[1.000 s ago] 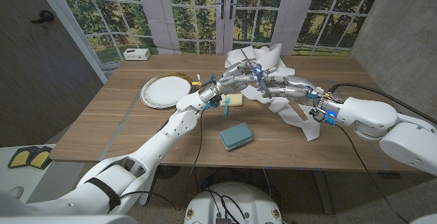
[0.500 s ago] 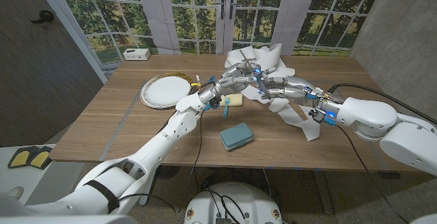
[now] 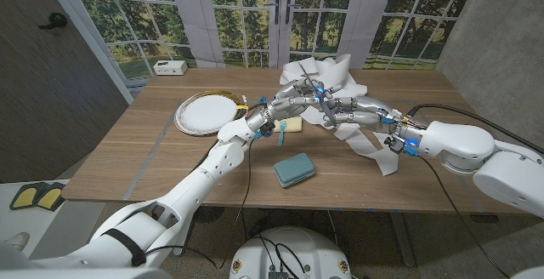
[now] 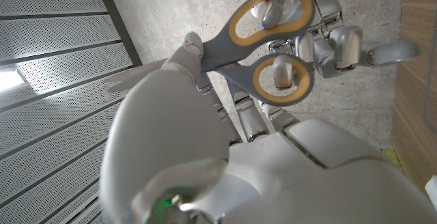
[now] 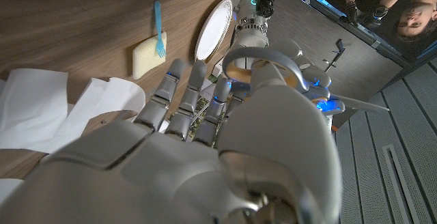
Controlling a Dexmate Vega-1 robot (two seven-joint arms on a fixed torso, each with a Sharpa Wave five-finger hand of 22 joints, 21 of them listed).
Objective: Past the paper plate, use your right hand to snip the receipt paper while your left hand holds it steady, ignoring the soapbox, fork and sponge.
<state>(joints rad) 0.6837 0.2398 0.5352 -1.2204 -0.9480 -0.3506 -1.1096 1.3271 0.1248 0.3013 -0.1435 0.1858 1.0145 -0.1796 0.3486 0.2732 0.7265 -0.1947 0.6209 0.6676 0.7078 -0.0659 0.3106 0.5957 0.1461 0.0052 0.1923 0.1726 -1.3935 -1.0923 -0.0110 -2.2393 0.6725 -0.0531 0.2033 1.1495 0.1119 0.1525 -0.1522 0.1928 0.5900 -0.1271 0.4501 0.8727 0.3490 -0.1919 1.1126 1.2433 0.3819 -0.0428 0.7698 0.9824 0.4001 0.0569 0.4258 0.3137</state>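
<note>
Gripping the scissors (image 4: pixel 270 43), my right hand (image 3: pixel 348 107) meets my left hand (image 3: pixel 293 105) over the receipt paper (image 3: pixel 361 139); left fingers' grasp I cannot tell; blades visible.

I am in a test room made to look like a home. Far past my hands (image 3: pixel 319 102) the wall (image 3: pixel 255 15) is a picture of windows and trees. The side wall (image 3: pixel 501 32) is bare grey.
</note>
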